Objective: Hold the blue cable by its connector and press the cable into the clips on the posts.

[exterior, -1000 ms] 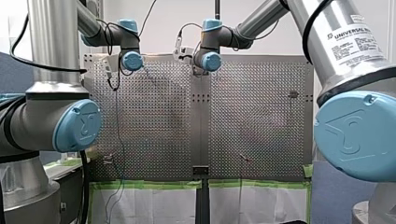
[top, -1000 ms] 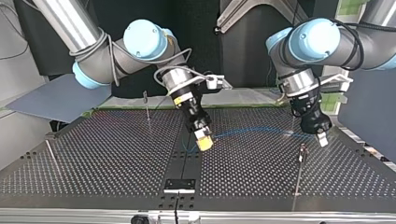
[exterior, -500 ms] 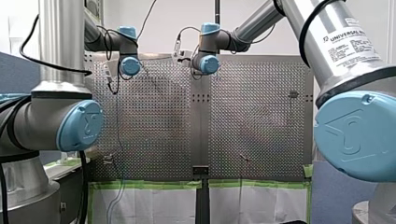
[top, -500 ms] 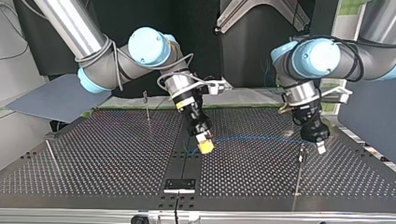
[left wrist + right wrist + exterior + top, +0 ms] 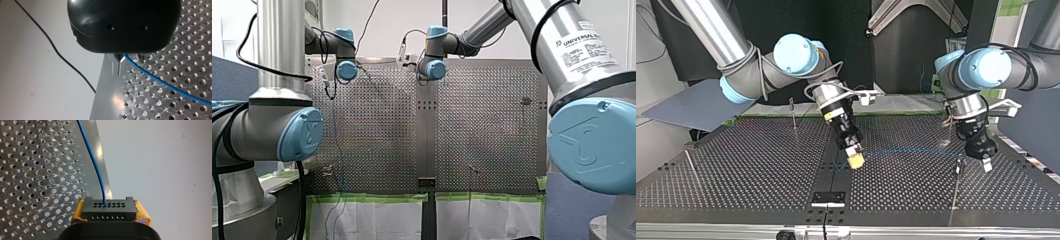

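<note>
In the right wrist view my right gripper [image 5: 109, 213] has its yellow pads [image 5: 78, 212] shut on the black connector [image 5: 109, 208]. The blue cable [image 5: 93, 160] leaves the connector and runs ahead over the perforated table. The top view shows that gripper [image 5: 854, 159] low over the table's middle. From it the cable [image 5: 911, 151] stretches almost straight to my left gripper [image 5: 985, 162] at that view's right, beside a thin post [image 5: 958, 167]. In the left wrist view the cable [image 5: 162, 83] comes out from under the black gripper [image 5: 124, 58], which is shut on it; its fingertips are mostly hidden.
Another upright post [image 5: 793, 112] stands at the back of the top view, left of my right gripper, and a leaning rod [image 5: 691, 167] is at the far left. A black bracket [image 5: 828, 197] sits at the table's middle near the front edge. Thin black wires trail off the table.
My left gripper has moved toward the top view's right and down beside the post, pulling the cable straighter. My right gripper has shifted only slightly, still holding the connector.
</note>
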